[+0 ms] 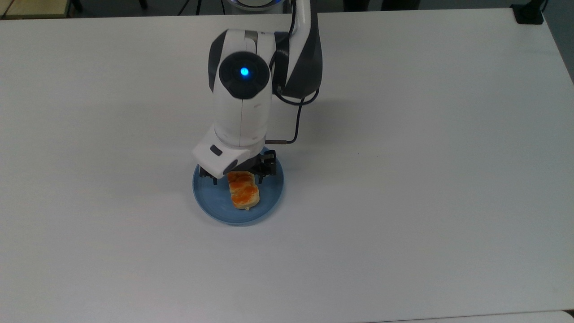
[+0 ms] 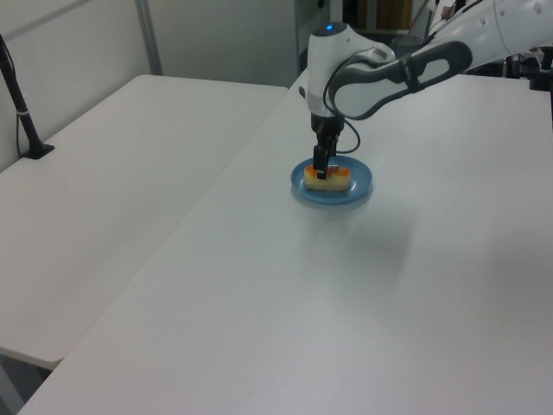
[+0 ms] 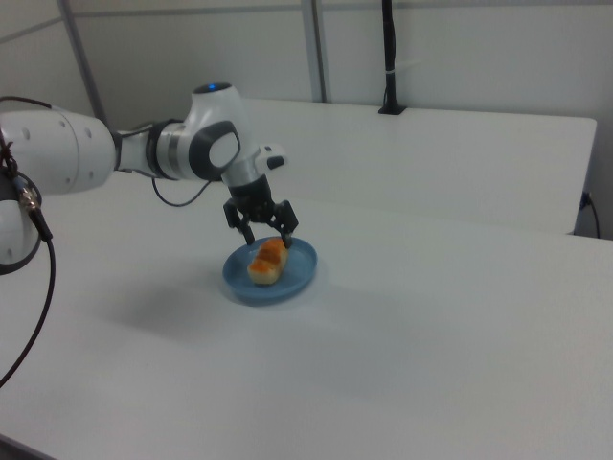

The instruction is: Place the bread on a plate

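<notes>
White tabletop (image 1: 403, 179) carries the whole work area, with pale partition walls behind it in the right view.

1. Jaw state. My gripper (image 3: 267, 225) hangs with its two fingers spread apart, straddling the far end of the bread (image 3: 268, 262) in the right view. Nothing is clamped between them. Clear space shows on each side of the bun, so I judge contact has ended.

2. Position of the bread. It lies flat on the plate (image 1: 210, 204), glossy orange top facing up. In the top view its long axis runs roughly from 12 to 6 o'clock, sitting near the centre of the plate and slightly toward 6 o'clock, directly under my wrist. No part overhangs the rim as far as I can tell.

3. Position of the plate. It rests on the table at about 6 o'clock from my arm base in the top view, with open tabletop all round it.

4. Task progress. Placement appears complete: the bun sits on the plate and my fingers are released.

5. Remaining work, as a judgement. Lift straight up so neither finger drags the bun, then retreat from the plate.
</notes>
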You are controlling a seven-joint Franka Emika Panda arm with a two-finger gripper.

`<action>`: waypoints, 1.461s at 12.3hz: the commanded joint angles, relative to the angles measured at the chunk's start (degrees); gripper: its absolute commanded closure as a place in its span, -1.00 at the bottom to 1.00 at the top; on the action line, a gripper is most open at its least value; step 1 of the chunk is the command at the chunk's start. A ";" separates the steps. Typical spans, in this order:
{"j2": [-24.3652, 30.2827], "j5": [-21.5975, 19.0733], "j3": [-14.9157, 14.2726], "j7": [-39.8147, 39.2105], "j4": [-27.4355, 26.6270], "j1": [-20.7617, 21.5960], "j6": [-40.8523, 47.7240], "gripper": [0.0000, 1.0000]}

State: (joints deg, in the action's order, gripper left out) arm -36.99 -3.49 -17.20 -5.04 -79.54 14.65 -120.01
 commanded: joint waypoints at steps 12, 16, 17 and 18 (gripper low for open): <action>34.44 -0.38 10.43 4.07 -9.67 -12.80 26.67 -1.00; 34.27 1.38 10.52 4.16 -9.67 -12.01 26.67 -1.00; 34.27 1.38 10.52 4.16 -9.84 -11.92 26.76 -1.00; 34.35 1.38 10.52 4.16 -10.19 -11.83 26.76 -1.00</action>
State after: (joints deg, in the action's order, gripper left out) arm -4.27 -3.18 -7.16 -1.87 -87.58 2.50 -93.81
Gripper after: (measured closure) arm 0.000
